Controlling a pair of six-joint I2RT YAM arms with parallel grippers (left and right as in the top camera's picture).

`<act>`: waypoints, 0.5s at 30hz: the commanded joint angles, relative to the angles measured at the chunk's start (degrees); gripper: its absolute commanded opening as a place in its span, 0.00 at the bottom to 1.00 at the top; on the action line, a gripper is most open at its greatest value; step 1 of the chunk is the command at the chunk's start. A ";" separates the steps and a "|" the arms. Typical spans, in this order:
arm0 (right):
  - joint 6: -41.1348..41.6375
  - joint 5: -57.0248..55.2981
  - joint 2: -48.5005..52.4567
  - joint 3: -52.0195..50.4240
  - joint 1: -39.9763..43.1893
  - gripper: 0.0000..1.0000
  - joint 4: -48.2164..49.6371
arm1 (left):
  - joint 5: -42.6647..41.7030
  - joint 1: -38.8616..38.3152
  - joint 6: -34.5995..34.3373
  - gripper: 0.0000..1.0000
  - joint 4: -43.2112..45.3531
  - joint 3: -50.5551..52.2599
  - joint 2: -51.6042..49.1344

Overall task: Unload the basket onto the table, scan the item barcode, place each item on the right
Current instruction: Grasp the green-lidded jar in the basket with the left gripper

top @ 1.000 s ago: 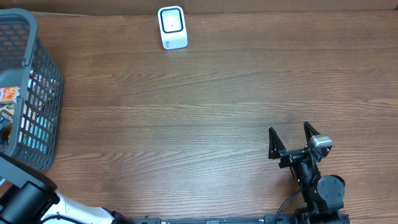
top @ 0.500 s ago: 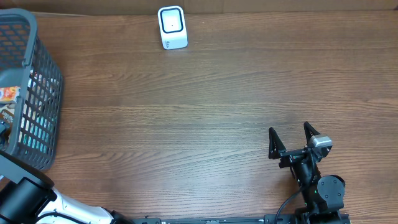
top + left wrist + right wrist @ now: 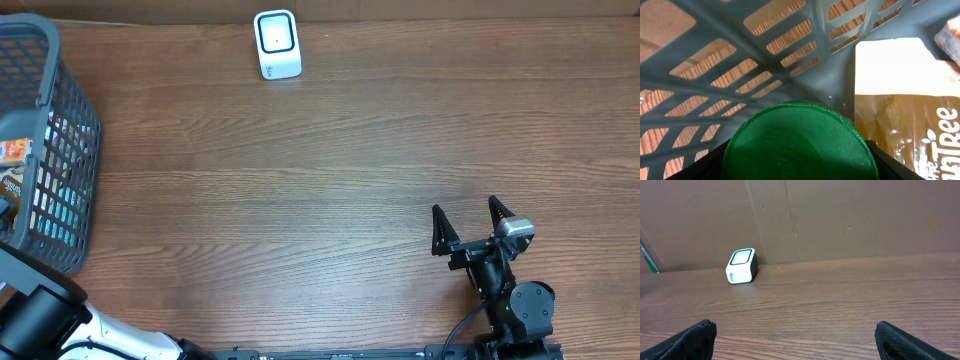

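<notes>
In the left wrist view a round green lid [image 3: 795, 142] of a container is held in my left gripper inside the grey basket [image 3: 715, 85]. My left gripper [image 3: 797, 150] has a black finger pressed against each side of that lid. The container's body and any barcode are hidden. The white scanner [image 3: 277, 44] stands at the back of the table, also seen in the right wrist view as the scanner [image 3: 742, 266]. My right gripper [image 3: 468, 222] rests open near the front right, with nothing between its fingers [image 3: 700, 335].
The grey basket [image 3: 70, 130] stands at the table's left edge with several packets inside. A brown and white pouch [image 3: 905, 125] lies right beside the green lid. A cardboard wall [image 3: 840, 220] runs behind the scanner.
</notes>
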State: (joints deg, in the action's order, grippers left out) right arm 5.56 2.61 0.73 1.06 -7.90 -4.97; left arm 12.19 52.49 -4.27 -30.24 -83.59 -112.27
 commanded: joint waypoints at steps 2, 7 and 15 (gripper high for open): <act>0.15 0.07 -0.57 -0.61 0.15 1.00 0.33 | -0.31 -0.55 -1.14 0.57 -0.13 0.39 5.09; 0.15 0.07 -0.57 -0.61 0.15 1.00 0.33 | -1.88 -0.57 -3.67 0.57 -0.35 0.39 11.26; 0.15 0.07 -0.57 -0.61 0.15 1.00 0.33 | -8.33 -1.11 -8.44 0.56 1.16 0.39 23.15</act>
State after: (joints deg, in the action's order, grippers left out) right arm 5.56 2.59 0.73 1.06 -7.90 -4.99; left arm 8.03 52.34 -9.54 -29.95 -82.85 -94.50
